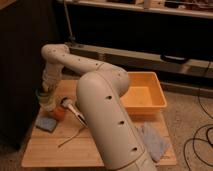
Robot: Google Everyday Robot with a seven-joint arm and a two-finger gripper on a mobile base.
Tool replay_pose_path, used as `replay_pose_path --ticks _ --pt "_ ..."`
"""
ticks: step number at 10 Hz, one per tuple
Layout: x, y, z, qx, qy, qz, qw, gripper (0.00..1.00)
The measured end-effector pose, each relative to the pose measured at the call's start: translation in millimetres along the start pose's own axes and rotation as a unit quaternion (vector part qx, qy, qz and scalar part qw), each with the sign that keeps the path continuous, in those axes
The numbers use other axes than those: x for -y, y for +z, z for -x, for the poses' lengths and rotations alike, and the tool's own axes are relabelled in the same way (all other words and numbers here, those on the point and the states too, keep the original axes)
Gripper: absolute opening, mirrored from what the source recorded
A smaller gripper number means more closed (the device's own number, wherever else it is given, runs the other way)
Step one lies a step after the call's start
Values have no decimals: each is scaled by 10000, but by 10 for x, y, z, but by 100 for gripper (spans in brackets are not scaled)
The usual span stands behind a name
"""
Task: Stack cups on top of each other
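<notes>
My gripper (pixel 46 92) hangs from the white arm at the left edge of the wooden table (pixel 100 152), pointing down. It has pale green and whitish parts (pixel 48 105). I cannot make out whether it is open or holds anything. The arm's big white link (pixel 107 115) crosses the middle of the table and covers much of it.
A yellow-orange tub (pixel 146 92) stands at the back right. An orange object (pixel 59 114) and a blue cloth (pixel 46 124) lie near the gripper, with a white-handled brush (pixel 75 113) and a thin stick (pixel 70 138). Another blue cloth (pixel 154 141) lies front right. A dark cabinet stands left.
</notes>
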Motion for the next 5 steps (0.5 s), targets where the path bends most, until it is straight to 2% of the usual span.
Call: replay_pose_path --ticks 5 --pt "89 5 -60 -113 40 -32 9999 78"
